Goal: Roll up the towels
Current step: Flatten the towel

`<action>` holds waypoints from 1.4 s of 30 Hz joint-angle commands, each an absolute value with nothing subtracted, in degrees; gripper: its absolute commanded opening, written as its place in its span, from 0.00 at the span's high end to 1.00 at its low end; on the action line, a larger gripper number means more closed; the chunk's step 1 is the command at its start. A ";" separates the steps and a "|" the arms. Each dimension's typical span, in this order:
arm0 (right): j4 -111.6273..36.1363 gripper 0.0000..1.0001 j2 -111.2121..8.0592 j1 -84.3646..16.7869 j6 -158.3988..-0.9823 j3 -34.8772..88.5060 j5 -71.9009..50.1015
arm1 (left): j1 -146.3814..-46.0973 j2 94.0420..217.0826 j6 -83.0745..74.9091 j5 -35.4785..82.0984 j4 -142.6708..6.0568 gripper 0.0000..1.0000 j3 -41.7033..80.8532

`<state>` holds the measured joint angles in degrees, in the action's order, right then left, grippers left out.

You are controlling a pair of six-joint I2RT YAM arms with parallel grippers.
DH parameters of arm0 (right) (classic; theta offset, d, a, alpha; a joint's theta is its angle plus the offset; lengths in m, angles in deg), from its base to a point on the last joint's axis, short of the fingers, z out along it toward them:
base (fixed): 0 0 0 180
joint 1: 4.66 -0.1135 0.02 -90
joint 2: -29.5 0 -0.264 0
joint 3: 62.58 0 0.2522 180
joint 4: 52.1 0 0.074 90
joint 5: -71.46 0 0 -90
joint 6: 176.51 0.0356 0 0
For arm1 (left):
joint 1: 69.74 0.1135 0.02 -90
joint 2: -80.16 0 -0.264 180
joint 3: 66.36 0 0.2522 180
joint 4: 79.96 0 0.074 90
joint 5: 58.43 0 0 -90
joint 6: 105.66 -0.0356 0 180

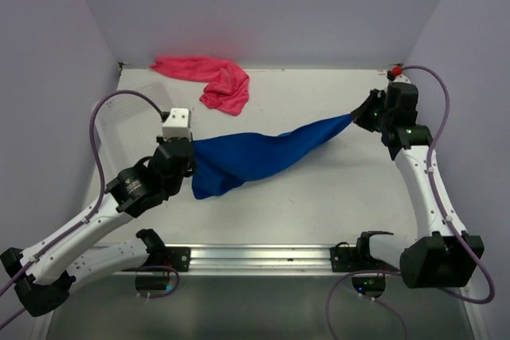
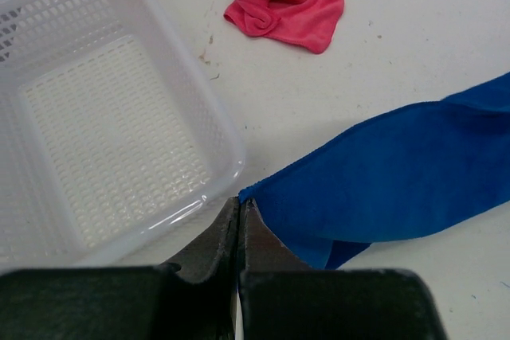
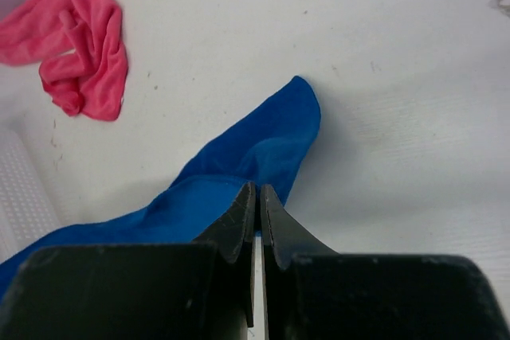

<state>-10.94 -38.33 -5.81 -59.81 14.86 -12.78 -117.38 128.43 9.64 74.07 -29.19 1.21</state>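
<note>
Stretching between both arms, the royal blue soft cloth towel point(image 1: 255, 155) sags in a twisted band over the white table point(image 1: 319, 197); whether its belly touches the surface I cannot tell. The left gripper point(image 2: 241, 206) is pinched tight on one corner, jaws together on the hem, just beside the white slotted plastic basket point(image 2: 191, 77); the right gripper point(image 3: 256, 195) is nipped closed on the far end, cloth bunching under its tips. The bright pink-red crumpled towel point(image 1: 211, 84) lies heaped at the back edge, well apart. My read: this is the spreading step, not yet the roll; to do it well, draw the two ends apart evenly, work out that twist, then lower the cloth flat with edges square; a skewed lay would likely give a lopsided roll, and a thin corner pinch could slip.
</note>
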 commanded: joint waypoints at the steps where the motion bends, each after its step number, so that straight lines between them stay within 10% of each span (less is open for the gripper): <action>1: -3.45 1.00 -35.28 -2.21 -57.24 18.59 -16.69 | -117.11 129.72 7.28 78.33 -35.26 1.00 5.58; 32: 23.53 1.00 -24.20 -0.27 -57.77 41.09 -33.22 | -107.18 126.83 3.94 62.69 -42.65 1.00 9.63; 42: 16.44 1.00 -29.73 -0.09 -56.71 30.64 -35.07 | -107.09 138.41 -0.18 63.12 -50.10 1.00 6.03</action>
<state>20.73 -26.00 -0.45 -57.73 33.79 -33.28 -107.56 133.56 2.97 62.05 -44.29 6.69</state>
